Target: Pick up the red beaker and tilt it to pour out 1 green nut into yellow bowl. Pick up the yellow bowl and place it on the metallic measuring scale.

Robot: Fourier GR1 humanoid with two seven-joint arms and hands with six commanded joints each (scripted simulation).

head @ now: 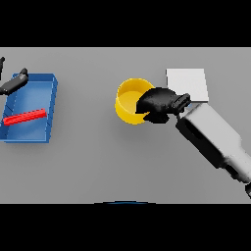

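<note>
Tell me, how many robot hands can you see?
2. The left hand is at the blue tray's far left corner; the right hand is at the yellow bowl's right side.

Tray: blue tray (51, 98), at the table's left side.
Bar: red bar (25, 117), lying inside the tray.
Table: grey table (98, 166).

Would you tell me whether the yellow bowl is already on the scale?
Not yet: the yellow bowl sits on the table left of the metallic scale, with the right hand at its rim.
</note>
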